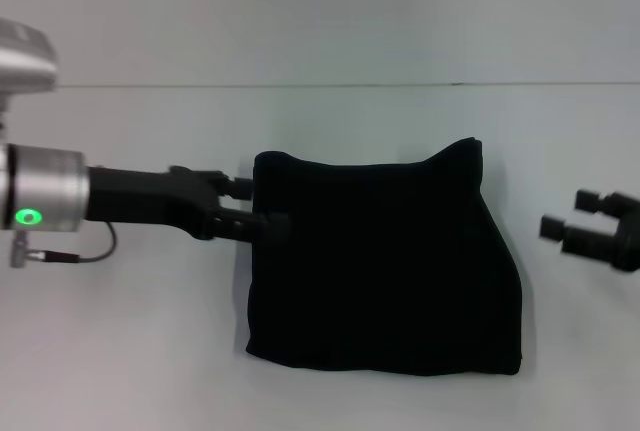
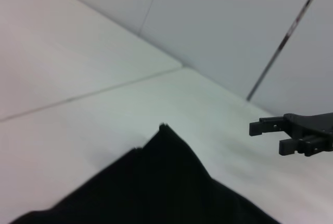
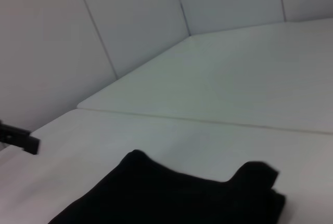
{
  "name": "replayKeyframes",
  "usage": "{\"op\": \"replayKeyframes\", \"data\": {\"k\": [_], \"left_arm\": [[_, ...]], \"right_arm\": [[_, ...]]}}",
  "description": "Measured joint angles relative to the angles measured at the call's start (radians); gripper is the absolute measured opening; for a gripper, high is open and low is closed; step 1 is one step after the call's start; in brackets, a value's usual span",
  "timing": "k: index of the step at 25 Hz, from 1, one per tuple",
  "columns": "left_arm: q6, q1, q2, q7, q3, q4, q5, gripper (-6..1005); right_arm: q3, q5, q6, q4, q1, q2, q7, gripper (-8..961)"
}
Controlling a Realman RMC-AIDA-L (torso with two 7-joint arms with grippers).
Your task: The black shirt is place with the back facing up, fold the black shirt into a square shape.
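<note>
So there's just one black shirt (image 1: 385,266) here, already folded into a roughly square bundle lying in the middle of the white table (image 1: 120,351), no lettering showing. Two grippers in view: the left gripper (image 1: 262,203) is right at the shirt's upper left edge, fingers spread and hovering above the cloth, while the right gripper (image 1: 570,214) hangs off to the right, open, holding nothing.

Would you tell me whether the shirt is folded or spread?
Folded: the shirt lies as a compact, roughly square bundle, no sleeves showing.
</note>
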Motion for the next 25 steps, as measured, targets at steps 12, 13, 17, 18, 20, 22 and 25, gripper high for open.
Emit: {"op": "replayKeyframes", "data": {"k": [12, 13, 17, 18, 20, 22, 25], "left_arm": [[-0.060, 0.010, -0.083, 0.048, 0.092, 0.040, -0.012, 951], [-0.062, 0.013, -0.087, 0.052, 0.092, 0.040, -0.019, 951], [-0.066, 0.016, -0.098, 0.060, 0.099, 0.035, -0.032, 951], [-0.069, 0.016, -0.098, 0.059, 0.100, 0.033, -0.032, 951], [-0.088, 0.016, -0.099, 0.036, 0.105, 0.028, -0.032, 951], [-0.100, 0.016, -0.097, 0.013, 0.106, 0.021, -0.031, 951], [-0.093, 0.016, -0.091, 0.010, 0.105, 0.015, -0.031, 951]], "right_arm": [[-0.017, -0.008, -0.054, 0.125, 0.047, -0.003, -0.084, 879], [-0.017, -0.008, -0.054, 0.125, 0.047, -0.003, -0.084, 879], [-0.030, -0.010, -0.058, 0.126, 0.058, 0.002, -0.086, 879], [-0.035, -0.011, -0.058, 0.126, 0.059, 0.002, -0.087, 879], [-0.055, -0.012, -0.057, 0.126, 0.060, 0.003, -0.098, 879], [-0.076, -0.012, -0.054, 0.126, 0.059, 0.004, -0.119, 879], [-0.085, -0.013, -0.053, 0.126, 0.056, 0.006, -0.153, 879]]}}
